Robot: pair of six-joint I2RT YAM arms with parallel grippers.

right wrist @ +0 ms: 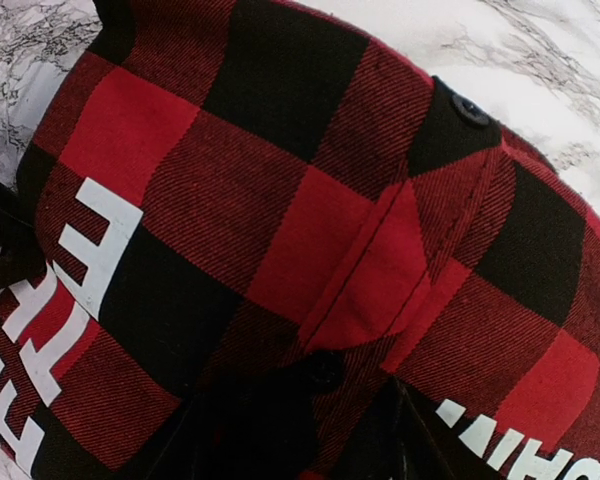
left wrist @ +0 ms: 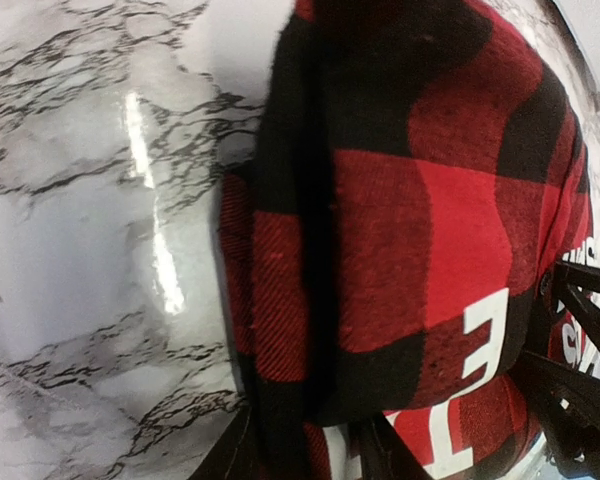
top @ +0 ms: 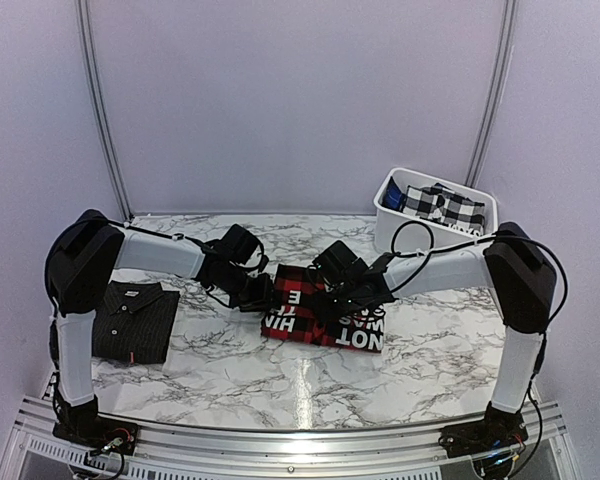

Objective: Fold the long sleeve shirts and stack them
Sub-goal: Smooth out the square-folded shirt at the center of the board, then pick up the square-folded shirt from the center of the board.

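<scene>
The red-and-black flannel shirt (top: 320,305) lies folded at the table's centre, with white letters showing on it. My left gripper (top: 257,290) is at its left edge. In the left wrist view the fingers (left wrist: 230,455) close round a fold of the flannel (left wrist: 380,200). My right gripper (top: 342,295) is on the shirt's upper middle. In the right wrist view the gripper (right wrist: 330,440) is open over the flannel (right wrist: 280,200) by a buttoned cuff. The black pinstriped shirt (top: 135,318) lies folded at the left, apart from both grippers.
A white bin (top: 390,215) at the back right holds a black-and-white checked cloth (top: 442,205). The marble table top (top: 280,385) ends at a metal rail along the near edge. White walls enclose the back and sides.
</scene>
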